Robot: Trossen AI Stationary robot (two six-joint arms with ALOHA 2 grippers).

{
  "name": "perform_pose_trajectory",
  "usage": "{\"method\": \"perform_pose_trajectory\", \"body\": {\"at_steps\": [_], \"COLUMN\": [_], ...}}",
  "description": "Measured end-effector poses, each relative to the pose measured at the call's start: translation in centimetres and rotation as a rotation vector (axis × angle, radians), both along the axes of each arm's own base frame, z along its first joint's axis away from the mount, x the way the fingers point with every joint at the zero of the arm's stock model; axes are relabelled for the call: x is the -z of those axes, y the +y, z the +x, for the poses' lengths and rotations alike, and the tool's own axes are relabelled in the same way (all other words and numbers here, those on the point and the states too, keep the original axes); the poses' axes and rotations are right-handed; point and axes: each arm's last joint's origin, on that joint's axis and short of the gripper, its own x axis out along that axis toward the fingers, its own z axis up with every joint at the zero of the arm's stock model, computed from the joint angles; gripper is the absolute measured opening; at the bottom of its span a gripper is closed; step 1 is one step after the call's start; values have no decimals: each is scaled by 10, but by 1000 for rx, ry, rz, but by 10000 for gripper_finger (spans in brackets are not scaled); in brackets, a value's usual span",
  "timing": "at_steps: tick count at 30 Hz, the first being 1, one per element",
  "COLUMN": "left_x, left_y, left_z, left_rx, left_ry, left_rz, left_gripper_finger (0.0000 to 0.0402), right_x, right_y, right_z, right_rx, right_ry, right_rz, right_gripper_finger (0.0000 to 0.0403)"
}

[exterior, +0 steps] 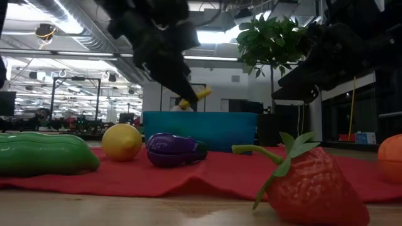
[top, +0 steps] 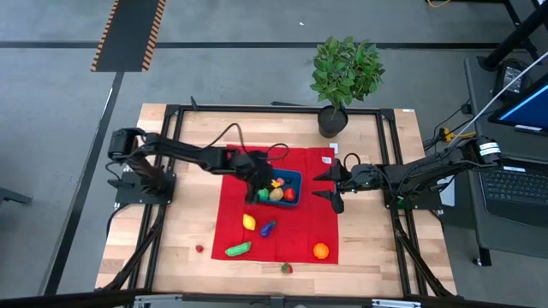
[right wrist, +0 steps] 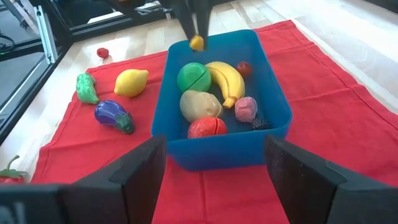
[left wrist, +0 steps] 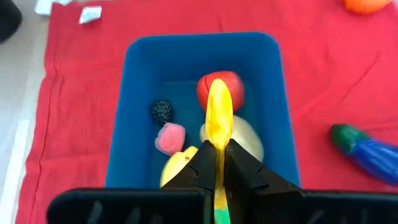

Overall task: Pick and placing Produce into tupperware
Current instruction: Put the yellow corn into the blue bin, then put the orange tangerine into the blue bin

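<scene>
The left gripper [left wrist: 217,163] hangs above the blue container [top: 281,177], its fingers pinched tight on a thin yellow piece [left wrist: 219,118] with a green end. The container sits on the red cloth [top: 317,222] toward the cloth's far edge and holds a banana [right wrist: 225,81], a green ball [right wrist: 194,77], a pale potato [right wrist: 200,105], a red tomato [right wrist: 208,127], a pink piece [right wrist: 245,109] and a dark berry [right wrist: 259,122]. On the cloth near its front edge lie a lemon [top: 249,222], an eggplant [top: 268,228], a green pickle [top: 238,249] and an orange [top: 320,250]. A strawberry [top: 286,268] lies at the cloth's front edge. The right gripper [top: 336,186] waits at the cloth's right edge, fingers spread wide and empty.
</scene>
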Motion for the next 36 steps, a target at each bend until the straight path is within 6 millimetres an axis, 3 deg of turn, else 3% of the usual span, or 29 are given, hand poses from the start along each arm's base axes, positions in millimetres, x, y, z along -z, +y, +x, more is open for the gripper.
{"method": "perform_pose_trajectory", "body": {"at_steps": [6, 23, 32, 36], "left_x": [10, 16, 16, 6], "left_y": [9, 3, 4, 0], "left_z": [16, 17, 17, 15], "left_rx": [-24, -58, -72, -63], "left_ry": [83, 110, 108, 77], "left_rz": [-5, -49, -16, -10], "left_gripper_finger": [10, 69, 141, 159], "right_x": [1, 4, 4, 3], "right_y": [0, 0, 0, 0], "right_z": [0, -2, -2, -1], "right_rx": [0, 1, 2, 2], "right_ry": [13, 42, 42, 33], "right_rz": [-1, -2, 0, 1], "right_gripper_finger": [267, 267, 267, 267]}}
